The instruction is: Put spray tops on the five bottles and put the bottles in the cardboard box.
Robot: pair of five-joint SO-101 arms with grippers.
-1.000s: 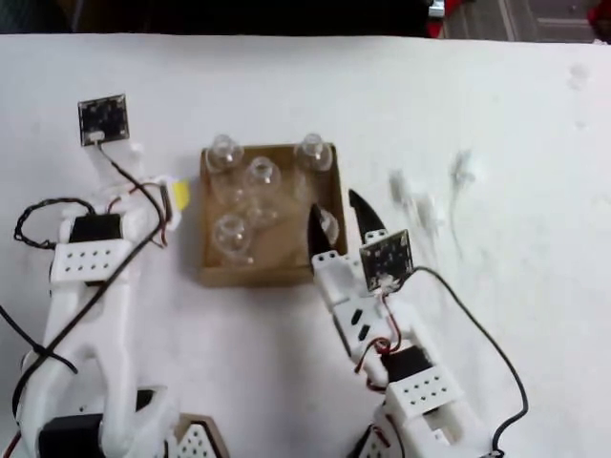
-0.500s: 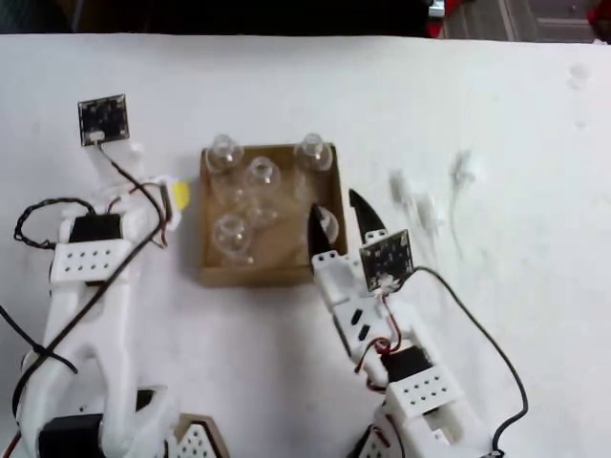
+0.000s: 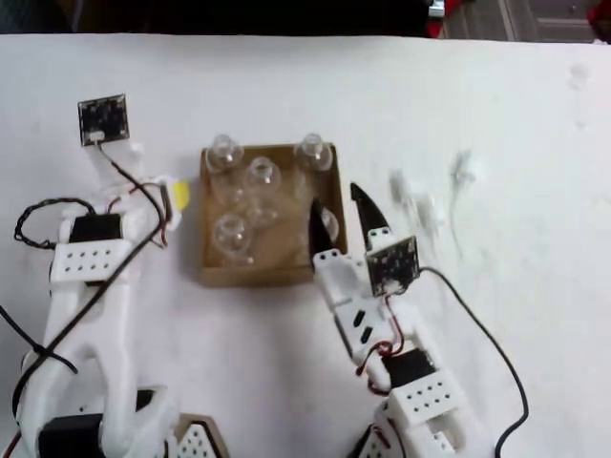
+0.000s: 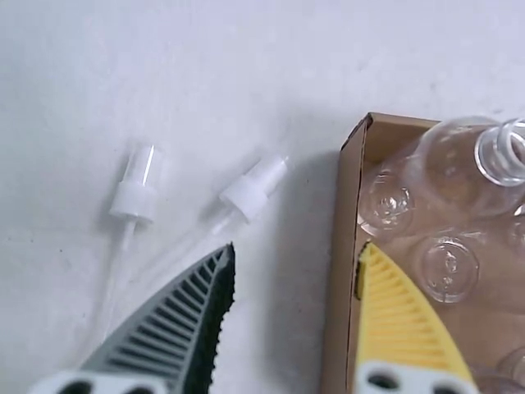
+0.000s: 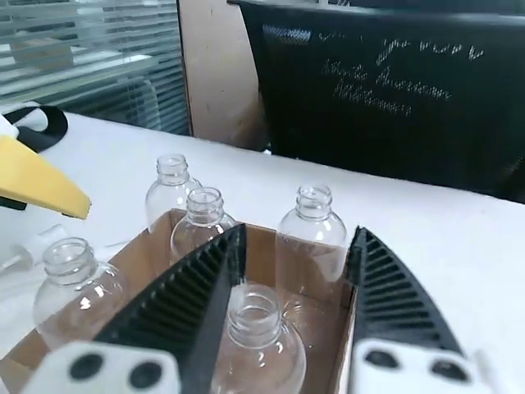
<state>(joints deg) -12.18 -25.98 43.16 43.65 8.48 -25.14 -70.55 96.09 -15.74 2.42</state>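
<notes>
Table [image 3: 382,86]: white; it carries the box, with the two arms at the near side.
Cardboard box [image 3: 258,275]: shallow, open on top, between the two arms; thin walls that would buckle under a push.
Right gripper [image 3: 334,200]: black jaws spread wide and empty, astride the box's right wall, one jaw inside beside the near right bottle and the other outside.
Left gripper [image 4: 297,246]: one grey and one yellow jaw, apart and holding nothing; the grey one is over the table, the yellow one over the inside of the box, with the left wall between them.
Bottles [image 5: 254,324]: five, clear plastic, standing upright in the box with bare open necks, so none is capped yet.
Bottle handling: probably empty and very light, smooth and a bit slippery, easy to tip or squash; best held round the body just under the shoulder, with gentle pressure.
Spray tops [image 4: 134,197]: two white ones lie on the table just outside the box's left wall, the second [image 4: 246,193] nearer the box; each trails a thin clear tube.
Spray top handling: tiny, light and likely to roll; take hold of the white collar, never the bendy tube.
</notes>
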